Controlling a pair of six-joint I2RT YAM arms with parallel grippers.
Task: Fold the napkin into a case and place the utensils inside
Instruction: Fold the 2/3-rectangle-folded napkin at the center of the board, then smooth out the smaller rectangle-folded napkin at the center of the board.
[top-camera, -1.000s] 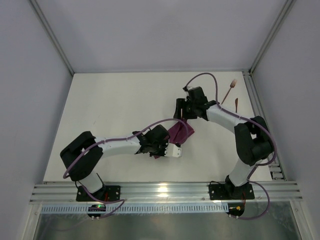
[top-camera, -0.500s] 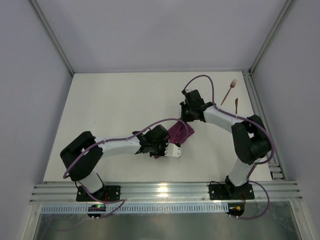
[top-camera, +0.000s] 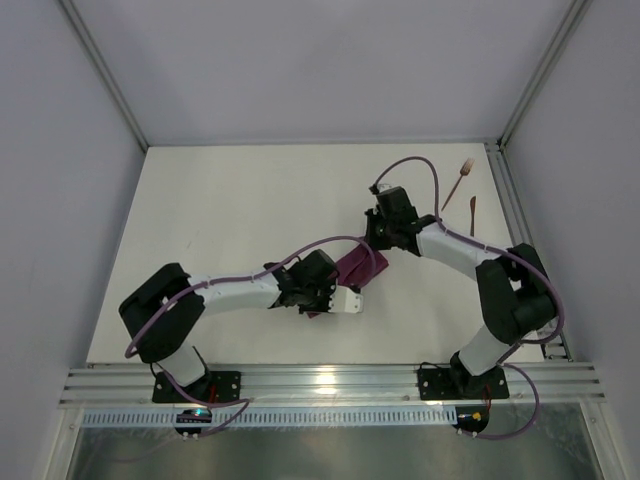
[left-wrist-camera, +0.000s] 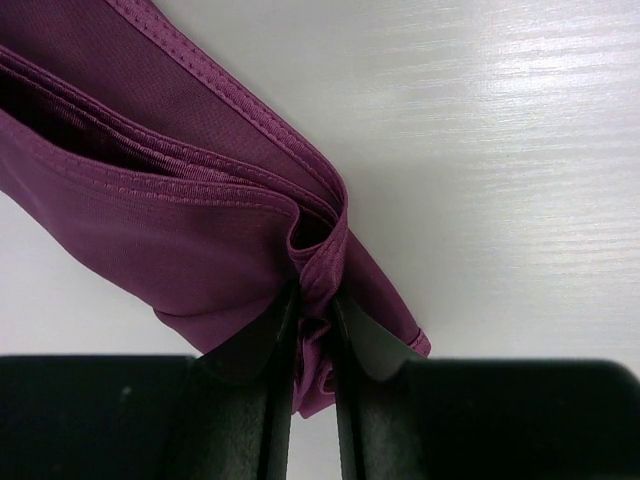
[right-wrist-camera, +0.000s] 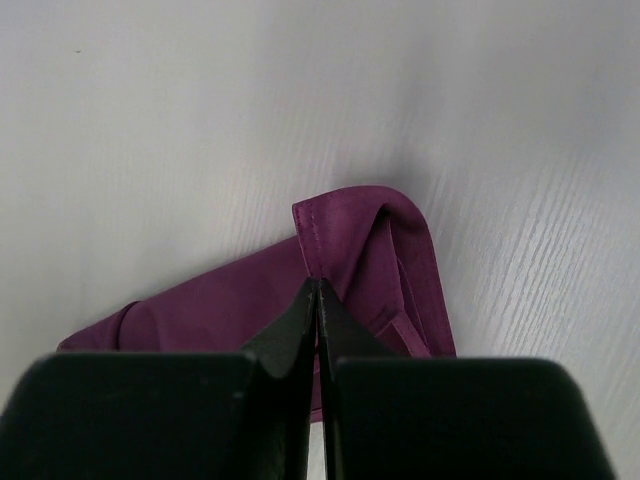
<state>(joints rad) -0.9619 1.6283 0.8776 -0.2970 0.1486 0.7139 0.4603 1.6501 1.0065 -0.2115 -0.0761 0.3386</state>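
The plum-purple napkin (top-camera: 358, 268) lies folded in several layers on the white table between my two grippers. My left gripper (top-camera: 322, 300) is shut on a bunched fold at the near end of the napkin (left-wrist-camera: 180, 190); in the left wrist view cloth fills the gap at my left gripper (left-wrist-camera: 315, 315). My right gripper (top-camera: 376, 244) sits at the napkin's far corner. In the right wrist view my right gripper (right-wrist-camera: 316, 288) is shut, its tips pinching the stitched hem of the napkin (right-wrist-camera: 370, 255). The utensils, a fork (top-camera: 460, 182) and a knife (top-camera: 472, 208), lie apart at the far right.
A metal rail (top-camera: 515, 205) runs along the table's right edge just beyond the utensils. Grey walls close in the back and both sides. My right arm's purple cable (top-camera: 420, 170) loops above its wrist.
My right gripper went from open to shut on the napkin's far corner, and the right arm's elbow swung a little to the right. The left gripper and its hold stayed as they were.
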